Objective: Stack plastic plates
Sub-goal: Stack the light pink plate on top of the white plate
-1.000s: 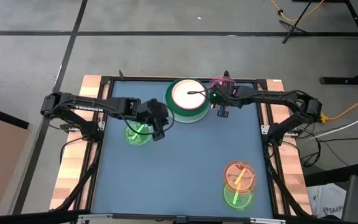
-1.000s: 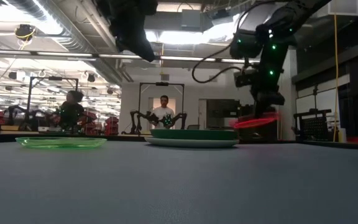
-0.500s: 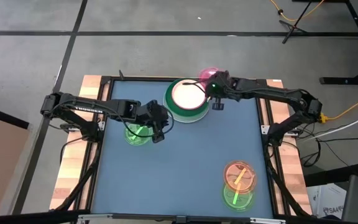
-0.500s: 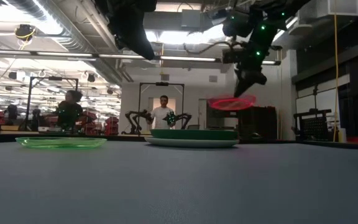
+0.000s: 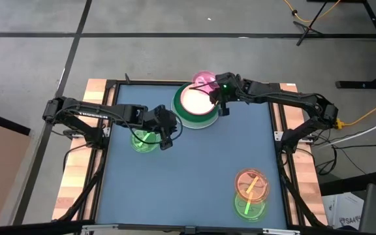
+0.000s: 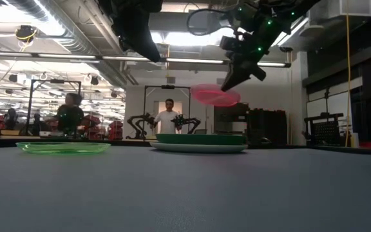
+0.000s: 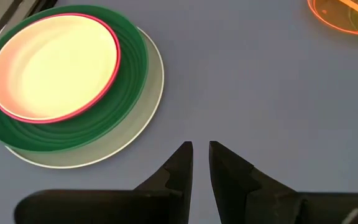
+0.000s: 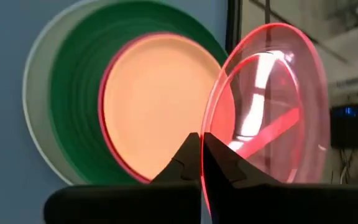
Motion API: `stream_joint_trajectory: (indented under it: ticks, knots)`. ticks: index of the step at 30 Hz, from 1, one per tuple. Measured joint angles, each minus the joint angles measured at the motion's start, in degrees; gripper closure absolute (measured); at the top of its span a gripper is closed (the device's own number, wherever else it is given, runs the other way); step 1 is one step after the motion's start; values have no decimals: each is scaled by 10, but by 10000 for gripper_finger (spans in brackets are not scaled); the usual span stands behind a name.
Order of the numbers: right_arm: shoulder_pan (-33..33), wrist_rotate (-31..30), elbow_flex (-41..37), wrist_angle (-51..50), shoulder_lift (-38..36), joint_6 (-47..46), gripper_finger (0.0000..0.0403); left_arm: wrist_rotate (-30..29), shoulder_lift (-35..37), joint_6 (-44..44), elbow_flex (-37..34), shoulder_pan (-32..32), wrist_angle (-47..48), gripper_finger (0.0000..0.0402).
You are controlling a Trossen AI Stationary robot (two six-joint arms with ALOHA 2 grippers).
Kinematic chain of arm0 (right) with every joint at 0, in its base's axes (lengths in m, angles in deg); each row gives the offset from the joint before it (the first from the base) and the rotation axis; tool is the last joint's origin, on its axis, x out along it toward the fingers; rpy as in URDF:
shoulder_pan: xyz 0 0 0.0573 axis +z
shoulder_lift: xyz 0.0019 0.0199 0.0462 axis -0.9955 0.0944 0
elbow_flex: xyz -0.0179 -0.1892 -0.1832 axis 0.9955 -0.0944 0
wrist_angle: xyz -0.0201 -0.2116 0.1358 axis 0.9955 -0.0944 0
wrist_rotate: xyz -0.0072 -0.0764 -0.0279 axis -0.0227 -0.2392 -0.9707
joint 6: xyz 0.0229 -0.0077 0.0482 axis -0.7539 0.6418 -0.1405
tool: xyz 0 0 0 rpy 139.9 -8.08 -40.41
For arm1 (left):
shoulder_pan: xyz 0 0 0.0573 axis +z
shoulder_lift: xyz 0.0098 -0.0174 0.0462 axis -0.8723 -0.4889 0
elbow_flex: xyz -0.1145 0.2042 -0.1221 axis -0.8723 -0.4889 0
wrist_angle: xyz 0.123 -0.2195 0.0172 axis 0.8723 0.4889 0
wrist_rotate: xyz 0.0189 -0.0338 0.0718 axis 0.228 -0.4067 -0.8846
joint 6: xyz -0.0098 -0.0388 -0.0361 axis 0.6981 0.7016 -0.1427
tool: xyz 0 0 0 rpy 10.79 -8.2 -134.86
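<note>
A stack of large plastic plates (image 5: 196,104) lies at the table's far middle: a pale one at the bottom, a dark green one on it, a cream one with a pink rim (image 7: 55,65) on top. My right gripper (image 5: 214,89) is shut on a small translucent pink plate (image 5: 204,79), high above the stack's far right part (image 6: 214,95). My left gripper (image 5: 167,142) hovers over the near right edge of a translucent green plate (image 5: 141,140) lying flat on the table. Its fingers (image 7: 199,146) stand a narrow gap apart with nothing between them. My right gripper pinches the pink plate's rim (image 8: 205,163) between its two fingers, one finger on each face. The fingers (image 6: 229,81) slant down from the table's right. The plate juts out beyond the fingertips toward the left, lifted clear of the stack and tilted.
An orange translucent plate (image 5: 251,184) and a green one (image 5: 249,207) lie overlapping at the near right corner. A black frame (image 5: 276,124) borders the blue table top. People and equipment show in the room beyond the far edge.
My right gripper has risen and swung toward the table's left, rolling its wrist. The pink plate has gone with it, from low beside the stack's right up over the stack's far right part, and now hangs tilted. The left arm has kept still.
</note>
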Motion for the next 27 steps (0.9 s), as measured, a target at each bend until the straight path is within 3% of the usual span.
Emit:
stream_joint_trajectory:
  ticks: [7, 27]
  knots:
    - [0, 60, 0, 33, 26, 43, 403, 0, 0, 0, 0, 0, 0, 356]
    - [0, 65, 0, 67, 154, 49, 403, 0, 0, 0, 0, 0, -1, 356]
